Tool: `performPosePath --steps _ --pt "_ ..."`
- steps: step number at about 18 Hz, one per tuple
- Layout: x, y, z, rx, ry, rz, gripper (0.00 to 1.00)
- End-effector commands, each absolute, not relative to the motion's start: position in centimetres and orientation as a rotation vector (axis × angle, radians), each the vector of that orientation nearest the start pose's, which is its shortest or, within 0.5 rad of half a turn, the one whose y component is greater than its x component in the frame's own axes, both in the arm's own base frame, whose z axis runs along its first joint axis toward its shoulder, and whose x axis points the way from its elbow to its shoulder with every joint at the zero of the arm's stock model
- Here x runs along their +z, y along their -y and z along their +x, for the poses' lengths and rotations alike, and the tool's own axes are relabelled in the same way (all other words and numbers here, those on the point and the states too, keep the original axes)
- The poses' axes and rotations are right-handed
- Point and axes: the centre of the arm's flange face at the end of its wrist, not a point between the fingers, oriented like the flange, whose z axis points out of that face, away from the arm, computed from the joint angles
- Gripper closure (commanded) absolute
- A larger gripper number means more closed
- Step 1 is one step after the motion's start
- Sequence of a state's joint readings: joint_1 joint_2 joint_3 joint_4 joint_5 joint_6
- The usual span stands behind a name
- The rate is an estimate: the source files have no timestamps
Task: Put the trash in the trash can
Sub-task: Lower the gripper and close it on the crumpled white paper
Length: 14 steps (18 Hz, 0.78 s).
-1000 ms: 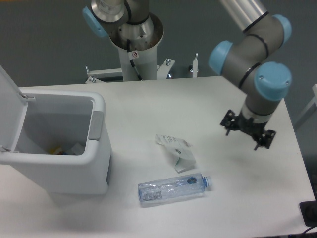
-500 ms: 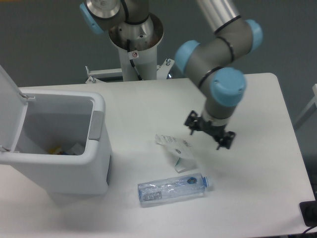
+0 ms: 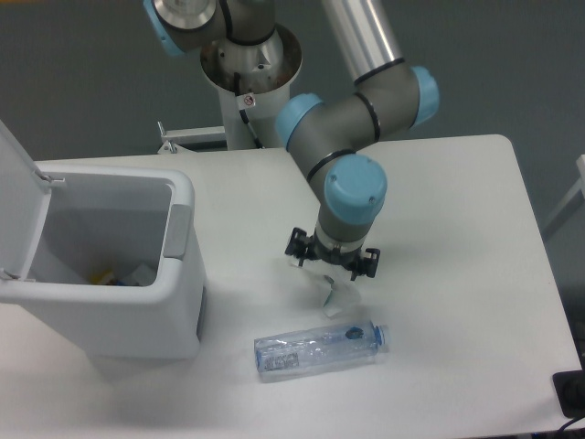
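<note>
A: Where's the gripper (image 3: 331,261)?

B: Directly over the paper wrapper (image 3: 333,294), pointing down at the table (image 3: 457,274). The wrist and grey-blue arm (image 3: 352,137) cover only its far edge from this camera.

A: Jaws spread or pressed together?

B: Spread. I see the black fingers sticking out on both sides of the wrist; the fingertips are in view. I can't tell whether they touch the wrapper or sit just above it.

A: How much of the wrapper shows?

B: Most of it, white and crumpled, poking out below the jaws, toward the camera. Only the far edge is under the gripper.

A: Bottle?

B: The bottle (image 3: 317,347) lies flat on the table, near the jaws on the camera side, apart from the wrapper. Clear, crushed, blue cap at its right end. Nothing is touching it.

A: Trash can?

B: The trash can (image 3: 137,302) sits well to the left of the jaws in the picture. Its lid (image 3: 18,197) is flipped up on the far left side, grey latch panel on the wall facing the gripper. A few small items lie on its floor, too small to identify.

A: Anything else?

B: The arm's base column (image 3: 249,78) stands behind the table's far edge, beyond the jaws.
</note>
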State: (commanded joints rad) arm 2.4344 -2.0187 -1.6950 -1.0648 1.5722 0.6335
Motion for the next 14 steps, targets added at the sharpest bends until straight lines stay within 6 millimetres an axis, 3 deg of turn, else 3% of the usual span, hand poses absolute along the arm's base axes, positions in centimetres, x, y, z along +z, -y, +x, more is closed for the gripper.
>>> performPosePath --steps 3,7,9,11,14 --pt "21.1 -50.2 -37.0 -0.019 0.417 -3.206 0.02" --pt "20.7 -50.3 -37.1 0.014 0.418 -3.225 0.51" --pt "20.9 -50.1 -37.5 0.079 0.419 -3.258 0.83" --pt "21.1 -50.0 -37.7 0.112 0.419 -3.267 0.96" --pt "22.6 -50.3 -38.0 0.119 0.402 -3.242 1.00"
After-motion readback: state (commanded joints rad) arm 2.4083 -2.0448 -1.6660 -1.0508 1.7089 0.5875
